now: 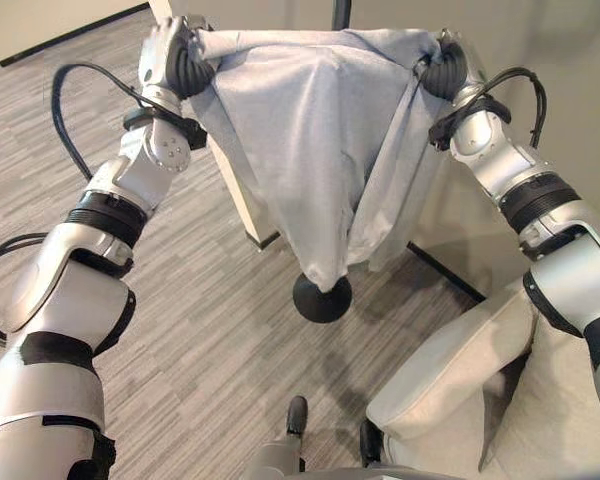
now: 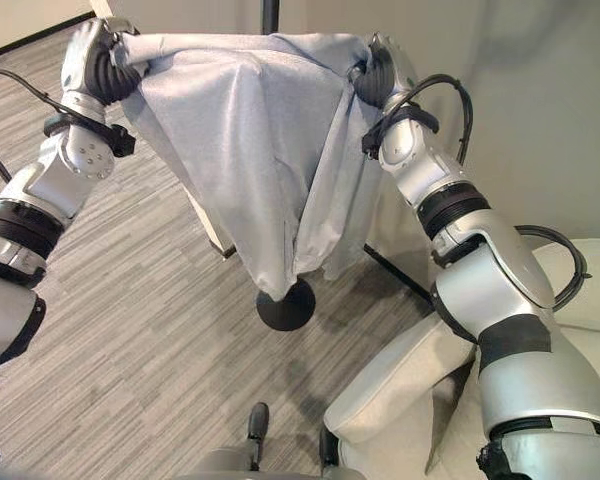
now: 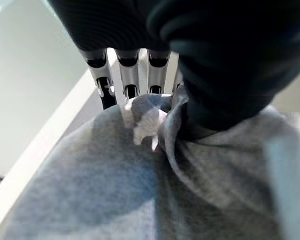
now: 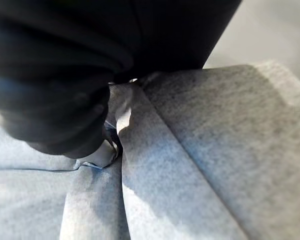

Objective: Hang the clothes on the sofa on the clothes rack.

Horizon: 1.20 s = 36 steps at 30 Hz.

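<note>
A: Where is the grey garment [image 1: 315, 140]?

B: Spread in the air between both arms, hanging to a point just above the clothes rack's round black base [image 1: 322, 298] on the floor [image 1: 200, 330].

A: And the left robot hand [image 1: 178, 58]?

B: Its fingers [image 3: 127, 75] are clenched on one top corner of the cloth.

A: The right robot hand [image 1: 442, 68]?

B: Grasping the other top corner, cloth bunched at its dark cover. The sofa [image 1: 460, 400] sits low on the right

No text, label, number or sign can be read anywhere here: the grey garment [image 1: 310, 150], the sofa [image 1: 450, 400] and the floor [image 1: 200, 330] carry no print that can be made out.
</note>
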### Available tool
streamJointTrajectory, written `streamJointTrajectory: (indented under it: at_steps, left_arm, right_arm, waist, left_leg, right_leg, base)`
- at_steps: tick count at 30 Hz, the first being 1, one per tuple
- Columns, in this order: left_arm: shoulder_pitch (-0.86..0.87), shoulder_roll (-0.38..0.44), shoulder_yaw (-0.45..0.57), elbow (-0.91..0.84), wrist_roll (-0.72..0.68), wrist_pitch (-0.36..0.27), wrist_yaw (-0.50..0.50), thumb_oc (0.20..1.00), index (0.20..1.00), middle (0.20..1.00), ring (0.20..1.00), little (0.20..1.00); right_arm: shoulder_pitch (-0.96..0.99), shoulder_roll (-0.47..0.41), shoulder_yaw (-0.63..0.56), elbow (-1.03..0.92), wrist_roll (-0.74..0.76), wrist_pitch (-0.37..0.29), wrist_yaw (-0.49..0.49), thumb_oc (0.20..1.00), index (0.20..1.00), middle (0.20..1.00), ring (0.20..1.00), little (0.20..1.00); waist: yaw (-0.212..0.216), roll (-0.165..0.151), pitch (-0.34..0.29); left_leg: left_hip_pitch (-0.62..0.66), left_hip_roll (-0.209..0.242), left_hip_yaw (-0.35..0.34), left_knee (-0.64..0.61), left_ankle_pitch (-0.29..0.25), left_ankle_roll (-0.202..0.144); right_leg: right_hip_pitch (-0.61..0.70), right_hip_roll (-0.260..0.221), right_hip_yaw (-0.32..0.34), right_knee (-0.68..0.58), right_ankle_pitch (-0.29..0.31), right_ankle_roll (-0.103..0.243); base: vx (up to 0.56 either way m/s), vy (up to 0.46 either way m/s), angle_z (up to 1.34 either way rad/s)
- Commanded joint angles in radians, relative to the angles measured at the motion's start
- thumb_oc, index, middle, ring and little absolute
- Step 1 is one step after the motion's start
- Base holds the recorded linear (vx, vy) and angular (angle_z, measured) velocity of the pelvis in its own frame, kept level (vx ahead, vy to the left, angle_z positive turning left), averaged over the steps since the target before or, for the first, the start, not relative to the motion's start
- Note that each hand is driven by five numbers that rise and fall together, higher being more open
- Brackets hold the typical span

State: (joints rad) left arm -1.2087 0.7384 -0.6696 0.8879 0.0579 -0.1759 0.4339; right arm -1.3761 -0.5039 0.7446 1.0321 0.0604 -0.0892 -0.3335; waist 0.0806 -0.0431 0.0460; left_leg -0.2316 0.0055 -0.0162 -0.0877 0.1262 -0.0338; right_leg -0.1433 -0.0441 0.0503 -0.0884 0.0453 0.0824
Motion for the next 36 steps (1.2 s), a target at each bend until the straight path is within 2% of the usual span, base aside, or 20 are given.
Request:
streamJointTrajectory:
  at_steps: [1, 14, 15, 16, 17, 18, 22, 27, 36]
  left_arm:
    - [-0.047, 0.039, 0.037, 0.097, -0.026, 0.028, 0.010, 0.200, 0.200, 0.200, 0.200, 0.200]
    - [0.170, -0.070, 0.192, -0.042, -0.031, 0.034, 0.000, 0.200, 0.200, 0.200, 0.200, 0.200]
    - [0.205, -0.102, 0.228, -0.072, -0.057, 0.028, 0.002, 0.442, 0.442, 0.442, 0.442, 0.442]
    - [0.218, -0.111, 0.238, -0.078, -0.063, 0.029, -0.001, 0.893, 0.893, 0.893, 0.893, 0.893]
    - [0.219, -0.111, 0.238, -0.079, -0.063, 0.029, -0.001, 1.000, 1.000, 1.000, 1.000, 1.000]
    - [0.264, -0.147, 0.279, -0.128, -0.084, 0.023, 0.000, 1.000, 1.000, 1.000, 1.000, 1.000]
    - [0.287, -0.159, 0.297, -0.157, -0.087, 0.021, 0.000, 1.000, 1.000, 1.000, 1.000, 1.000]
    - [0.342, -0.167, 0.352, -0.228, -0.093, 0.013, -0.007, 1.000, 1.000, 1.000, 1.000, 1.000]
    - [0.558, -0.172, 0.497, -0.386, -0.070, -0.002, -0.029, 1.000, 1.000, 1.000, 1.000, 1.000]
  right_arm:
    - [-0.049, -0.080, -0.040, 0.036, 0.027, 0.018, -0.027, 0.200, 0.200, 0.200, 0.200, 0.200]
    - [0.243, -0.122, -0.210, -0.256, 0.026, -0.004, -0.047, 0.200, 0.200, 0.200, 0.200, 0.200]
    - [0.301, -0.118, -0.245, -0.306, 0.040, -0.018, -0.043, 0.457, 0.457, 0.457, 0.457, 0.457]
    - [0.324, -0.121, -0.255, -0.330, 0.040, -0.019, -0.040, 1.000, 1.000, 1.000, 1.000, 1.000]
    - [0.324, -0.121, -0.255, -0.331, 0.040, -0.018, -0.040, 1.000, 1.000, 1.000, 1.000, 1.000]
    - [0.410, -0.112, -0.306, -0.420, 0.059, -0.045, -0.031, 1.000, 1.000, 1.000, 1.000, 1.000]
    - [0.462, -0.110, -0.342, -0.475, 0.069, -0.061, -0.026, 1.000, 1.000, 1.000, 1.000, 1.000]
    - [0.585, -0.108, -0.460, -0.652, 0.103, -0.120, -0.017, 1.000, 1.000, 1.000, 1.000, 1.000]
    - [0.853, -0.117, -0.597, -0.827, 0.019, -0.130, 0.043, 1.000, 1.000, 1.000, 1.000, 1.000]
  waist:
    - [0.014, -0.033, 0.011]
    - [-0.032, -0.032, 0.027]
    - [-0.039, -0.031, 0.029]
    - [-0.041, -0.030, 0.028]
    - [-0.041, -0.030, 0.028]
    - [-0.051, -0.028, 0.027]
    - [-0.055, -0.026, 0.027]
    - [-0.069, -0.022, 0.021]
    - [-0.067, -0.024, 0.019]
  left_leg:
    - [0.089, 0.038, 0.126, 0.000, -0.069, -0.071]
    - [0.090, 0.040, 0.153, 0.000, -0.082, -0.061]
    - [0.093, 0.040, 0.158, 0.000, -0.085, -0.059]
    - [0.095, 0.040, 0.159, 0.000, -0.087, -0.058]
    - [0.095, 0.040, 0.159, 0.000, -0.087, -0.058]
    - [0.101, 0.040, 0.165, 0.000, -0.092, -0.056]
    - [0.104, 0.041, 0.168, 0.000, -0.095, -0.054]
    - [0.114, 0.043, 0.178, 0.000, -0.103, -0.052]
    - [0.128, 0.044, 0.187, 0.000, -0.112, -0.053]
  right_leg:
    - [0.038, -0.044, 0.024, 0.003, 0.029, 0.101]
    - [0.020, -0.046, 0.044, 0.006, 0.032, 0.102]
    - [0.020, -0.047, 0.047, 0.006, 0.031, 0.101]
    - [0.021, -0.047, 0.049, 0.006, 0.031, 0.101]
    - [0.021, -0.047, 0.049, 0.006, 0.031, 0.101]
    - [0.022, -0.048, 0.055, 0.006, 0.028, 0.101]
    - [0.021, -0.049, 0.058, 0.006, 0.027, 0.101]
    - [0.022, -0.048, 0.064, 0.006, 0.022, 0.103]
    - [0.031, -0.049, 0.059, 0.006, 0.014, 0.099]
  base:
    - [-0.02, 0.038, -0.02]
    - [-0.01, 0.032, -0.06]
    - [0.00, 0.026, -0.08]
    - [0.00, 0.026, -0.09]
    - [0.02, 0.029, -0.14]
    - [0.01, 0.024, -0.14]
    - [0.01, 0.018, -0.06]
    - [0.01, 0.009, -0.07]
    - [0.00, 0.000, -0.02]
